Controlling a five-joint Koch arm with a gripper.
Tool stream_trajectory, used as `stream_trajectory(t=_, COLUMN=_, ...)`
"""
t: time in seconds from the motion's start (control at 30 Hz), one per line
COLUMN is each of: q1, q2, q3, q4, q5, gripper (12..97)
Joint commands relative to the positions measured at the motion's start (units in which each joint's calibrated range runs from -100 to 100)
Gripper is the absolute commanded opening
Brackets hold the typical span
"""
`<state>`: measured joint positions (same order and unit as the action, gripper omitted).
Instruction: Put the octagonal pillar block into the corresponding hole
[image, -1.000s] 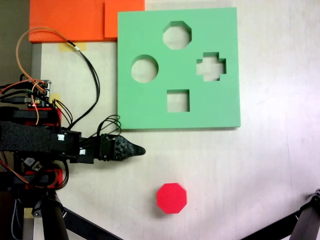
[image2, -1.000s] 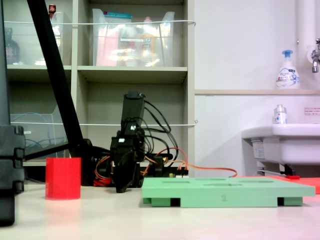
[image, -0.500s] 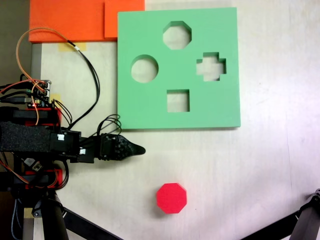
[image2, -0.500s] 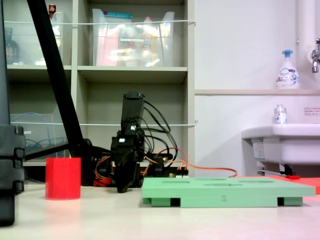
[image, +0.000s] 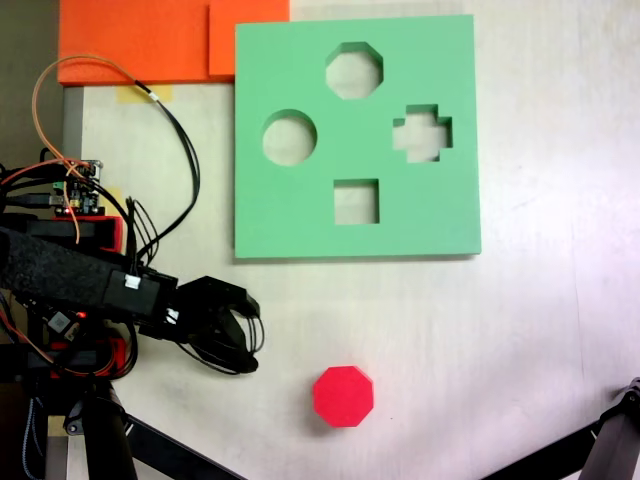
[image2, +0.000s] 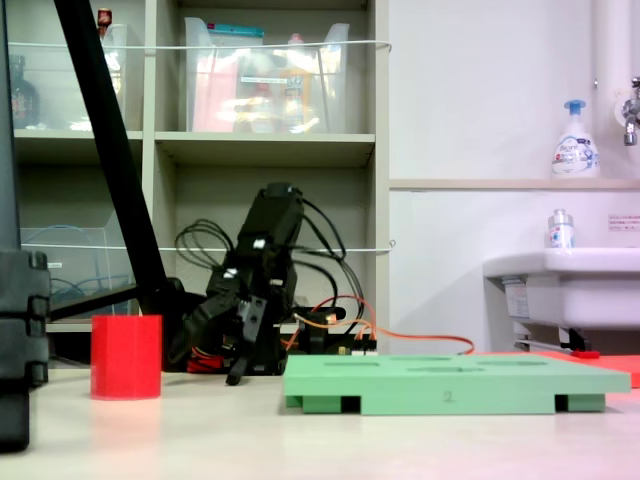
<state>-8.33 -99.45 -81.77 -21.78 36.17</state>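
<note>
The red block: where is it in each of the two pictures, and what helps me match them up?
Fixed view from above: the red block lies low in the middle, below the green board and right of the open gripper.
Fixed view from the side: the red block stands at the left, left of the gripper.
Shared landmark: the green board, apart from the block in both fixed views.

Your tabletop (image: 520, 340) is pale and matte. Lying flat on it you have the green square foam board (image: 300, 215) with 4 cut-outs, the corresponding hole (image: 354, 71) being the 8-sided one nearest the far edge. The octagonal pillar block (image: 343, 396) stands on its end well apart from the board. 2 orange foam sheets (image: 130, 40) lie at the top left corner in the top-down fixed view.
</note>
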Motion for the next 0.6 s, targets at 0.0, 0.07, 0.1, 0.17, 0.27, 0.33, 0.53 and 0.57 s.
stream_trajectory(t=0.0, q1=0.0, q2=-0.5, q3=7.4, q4=-13.0, q5=2.6, gripper=45.4)
stream_trajectory(t=0.07, q1=0.0, q2=-0.5, q3=13.2, q4=-18.2, q5=4.8, gripper=43.7)
stream_trajectory(t=0.1, q1=0.0, q2=-0.5, q3=17.1, q4=-22.1, q5=5.2, gripper=43.2)
stream_trajectory(t=0.17, q1=0.5, q2=2.2, q3=25.7, q4=-30.7, q5=6.3, gripper=43.2)
stream_trajectory(t=0.27, q1=1.3, q2=13.0, q3=40.9, q4=-42.8, q5=6.5, gripper=47.7)
stream_trajectory(t=0.33, q1=1.9, q2=20.0, q3=49.9, q4=-48.9, q5=6.5, gripper=55.2)
stream_trajectory(t=0.53, q1=2.0, q2=33.7, q3=65.5, q4=-56.1, q5=6.9, gripper=74.7)
stream_trajectory(t=0.57, q1=2.0, q2=37.2, q3=69.2, q4=-58.6, q5=7.0, gripper=78.3)
